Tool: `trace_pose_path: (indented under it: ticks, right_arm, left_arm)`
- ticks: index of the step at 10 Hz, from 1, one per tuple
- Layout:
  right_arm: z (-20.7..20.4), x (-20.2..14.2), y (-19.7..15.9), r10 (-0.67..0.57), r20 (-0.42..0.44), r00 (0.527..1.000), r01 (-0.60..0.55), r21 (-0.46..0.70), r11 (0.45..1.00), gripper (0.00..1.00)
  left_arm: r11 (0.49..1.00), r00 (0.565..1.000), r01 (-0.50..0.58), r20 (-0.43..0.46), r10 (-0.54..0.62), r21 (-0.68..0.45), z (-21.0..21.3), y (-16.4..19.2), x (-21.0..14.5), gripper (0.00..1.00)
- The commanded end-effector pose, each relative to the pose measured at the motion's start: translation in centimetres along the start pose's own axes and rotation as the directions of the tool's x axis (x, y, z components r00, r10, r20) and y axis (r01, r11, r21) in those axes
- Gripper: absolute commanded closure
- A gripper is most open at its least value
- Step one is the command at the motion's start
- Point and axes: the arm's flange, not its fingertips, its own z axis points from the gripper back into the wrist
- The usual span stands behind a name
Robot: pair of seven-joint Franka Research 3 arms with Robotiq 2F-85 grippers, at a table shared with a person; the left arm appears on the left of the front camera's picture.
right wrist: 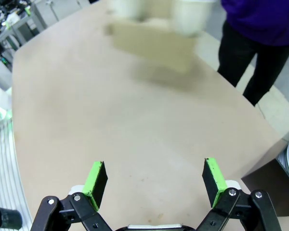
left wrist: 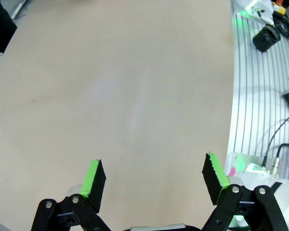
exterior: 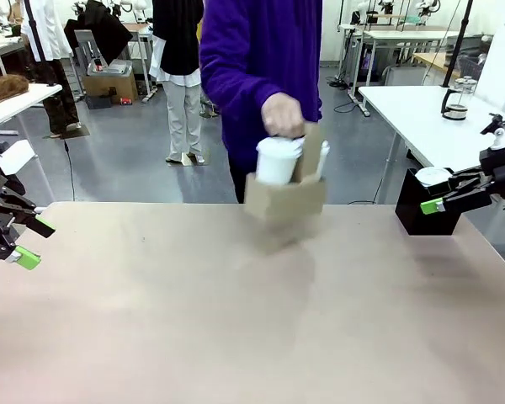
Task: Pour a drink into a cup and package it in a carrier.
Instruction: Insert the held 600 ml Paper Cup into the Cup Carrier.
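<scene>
Both claws stand wide and hold nothing: the left gripper (left wrist: pixel 151 180), at the left edge of the front frame, hangs over bare tan tabletop (left wrist: pixel 125 86), while the right gripper (right wrist: pixel 154 180), at the right edge, hovers by the table's far right corner, green pads well apart in each wrist view. Just beside the right claw sits a black box (exterior: pixel 421 206) with a white round lid-like object on top, partly cut off by the arm. At upper centre of the front frame a person in a purple sleeve grips the brown cardboard carrier (exterior: pixel 284 198) by its upright handle tab, the hand (exterior: pixel 282 114) covering the tab's top; the carrier is above the table's far edge, smeared by motion blur. The white paper cup (exterior: pixel 278 160) stands in its left pocket, and a second pale shape on the right is too blurred to identify. A clear glass pitcher (exterior: pixel 459 99) rests on a white side table at upper right, its contents hard to make out.
</scene>
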Motion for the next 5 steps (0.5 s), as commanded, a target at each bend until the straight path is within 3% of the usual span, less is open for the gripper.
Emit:
trace_pose_path:
  ticks: [1,5]
  right_arm:
    - [0.25,-0.09,-0.06,0.016,-0.002,1.000,-0.016,-0.011,1.000,0.00]
    - [0.25,-0.09,-0.06,0.016,-0.002,1.000,-0.016,-0.011,1.000,0.00]
  left_arm:
    - [1.000,1.000,-0.004,0.022,0.004,-0.005,0.07,-0.09,0.14,0.00]
    - [1.000,1.000,-0.004,0.022,0.004,-0.005,0.07,-0.09,0.14,0.00]
